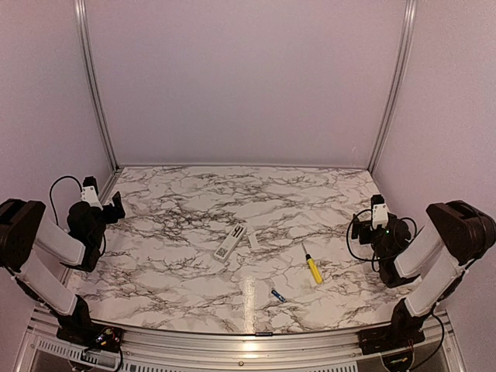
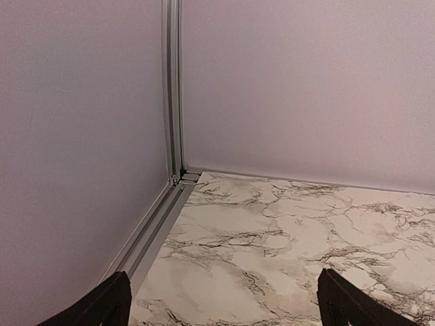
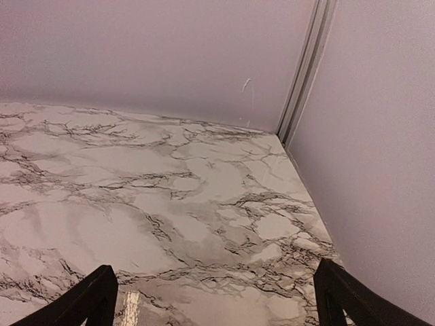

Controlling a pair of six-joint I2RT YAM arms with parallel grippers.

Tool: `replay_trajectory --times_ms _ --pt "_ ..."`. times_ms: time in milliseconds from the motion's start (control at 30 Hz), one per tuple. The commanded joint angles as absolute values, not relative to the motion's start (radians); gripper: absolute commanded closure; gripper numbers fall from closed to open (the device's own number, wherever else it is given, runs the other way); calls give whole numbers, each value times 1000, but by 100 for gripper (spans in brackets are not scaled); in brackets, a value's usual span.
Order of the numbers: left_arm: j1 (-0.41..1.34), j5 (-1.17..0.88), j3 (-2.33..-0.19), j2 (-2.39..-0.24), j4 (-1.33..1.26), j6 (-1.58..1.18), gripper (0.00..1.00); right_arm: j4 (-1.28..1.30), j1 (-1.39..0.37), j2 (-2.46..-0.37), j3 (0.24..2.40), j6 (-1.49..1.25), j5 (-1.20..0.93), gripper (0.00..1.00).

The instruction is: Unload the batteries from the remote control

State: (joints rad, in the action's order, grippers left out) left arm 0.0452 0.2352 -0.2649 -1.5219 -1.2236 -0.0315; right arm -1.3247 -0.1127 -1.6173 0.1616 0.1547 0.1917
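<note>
The white remote control lies slantwise in the middle of the marble table, seen only in the top view. One small blue battery rests near the front edge, right of centre. My left gripper hovers at the far left edge, well away from the remote; its black fingertips stand wide apart with only bare marble between them. Over at the right edge, my right gripper is also open and empty, its fingertips spread over the tabletop. Neither wrist view shows the remote or the battery.
A yellow-handled screwdriver lies right of the remote. A small flat white cover piece sits just beside the remote's right side. Walls with aluminium corner posts close in the table on three sides.
</note>
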Motion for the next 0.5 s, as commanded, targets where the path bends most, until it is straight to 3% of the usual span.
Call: replay_trajectory --times_ms 0,467 --pt "44 225 -250 -1529 -1247 -20 1 -1490 -104 -1612 184 153 199 1" --pt "44 225 -250 -1529 -1247 -20 1 -1482 -104 -1612 188 153 198 1"
